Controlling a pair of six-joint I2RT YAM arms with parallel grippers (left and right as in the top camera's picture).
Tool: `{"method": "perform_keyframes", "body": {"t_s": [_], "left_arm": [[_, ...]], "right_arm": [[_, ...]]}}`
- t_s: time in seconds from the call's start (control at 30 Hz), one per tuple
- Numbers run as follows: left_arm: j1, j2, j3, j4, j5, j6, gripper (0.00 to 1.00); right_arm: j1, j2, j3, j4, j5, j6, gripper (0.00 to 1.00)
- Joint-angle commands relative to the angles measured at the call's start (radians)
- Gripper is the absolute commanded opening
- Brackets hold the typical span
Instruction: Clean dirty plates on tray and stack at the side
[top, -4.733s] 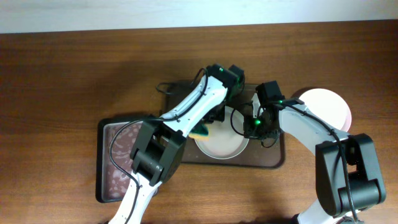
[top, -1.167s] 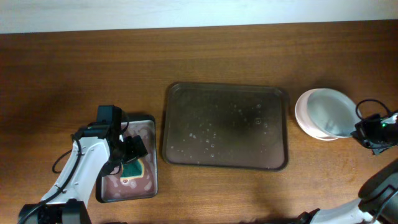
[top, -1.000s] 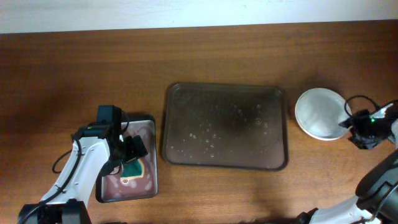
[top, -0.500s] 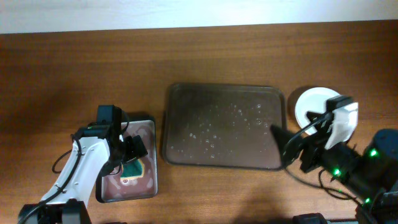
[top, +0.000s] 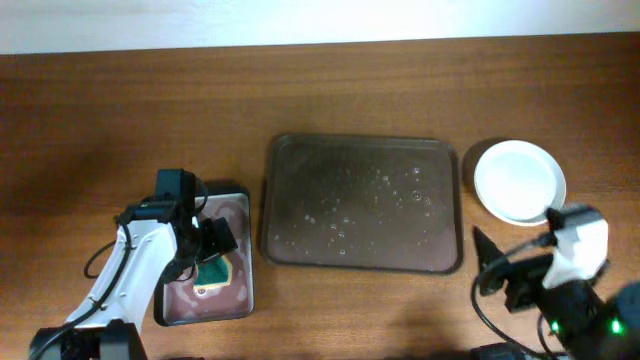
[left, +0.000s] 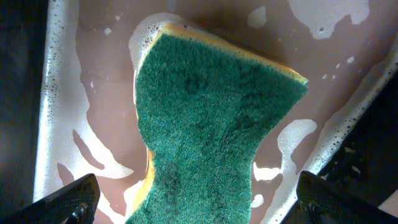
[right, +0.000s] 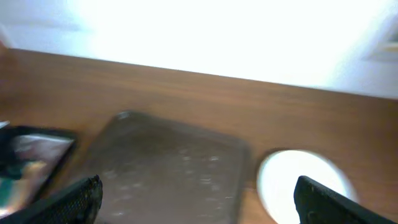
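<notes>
The dark brown tray (top: 362, 203) lies mid-table, wet with droplets and bare of plates. The white plates (top: 519, 182) sit on the wood just right of it; from above only the top one shows, and it looks clean. My right gripper (top: 495, 268) hangs open near the front edge, below the plates and apart from them. In the right wrist view, blurred, the tray (right: 168, 174) and plates (right: 298, 180) lie ahead of the empty right gripper (right: 205, 202). My left gripper (top: 205, 262) is open over a green sponge (left: 211, 124), its fingertips (left: 68, 202) clear of the sponge.
A silver-grey pan (top: 175, 300) with reddish soapy water stands left of the tray and holds the sponge. In the left wrist view foam patches line the pan's wall (left: 56, 93). Bare wood lies behind the tray and at far left.
My right gripper has let go of the plate at the right side, opened wide and drawn back toward the table's front edge. The left arm has moved over to the pan and let go of the sponge.
</notes>
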Motion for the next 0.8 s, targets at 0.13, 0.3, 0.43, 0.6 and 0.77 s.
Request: {"method": "perform_keyframes", "body": {"t_s": [0.13, 0.3, 0.43, 0.6, 0.77], "left_arm": [[0.003, -0.017, 0.002, -0.002, 0.003, 0.006, 0.99], [0.003, -0.017, 0.002, -0.002, 0.003, 0.006, 0.99], [0.003, -0.017, 0.002, -0.002, 0.003, 0.006, 0.99], [0.003, -0.017, 0.002, -0.002, 0.003, 0.006, 0.99], [0.003, -0.017, 0.002, -0.002, 0.003, 0.006, 0.99]], "right_arm": [[-0.080, -0.326, -0.557, 0.338, 0.069, -0.082, 0.99], [-0.080, -0.507, -0.891, 0.615, 0.050, -0.082, 0.99], [-0.080, -0.508, -1.022, 0.796, 0.050, -0.082, 0.99], [-0.080, -0.508, -1.142, 0.957, 0.050, -0.083, 0.99], [-0.080, -0.505, -1.142, 0.919, 0.051, -0.083, 0.99]]}}
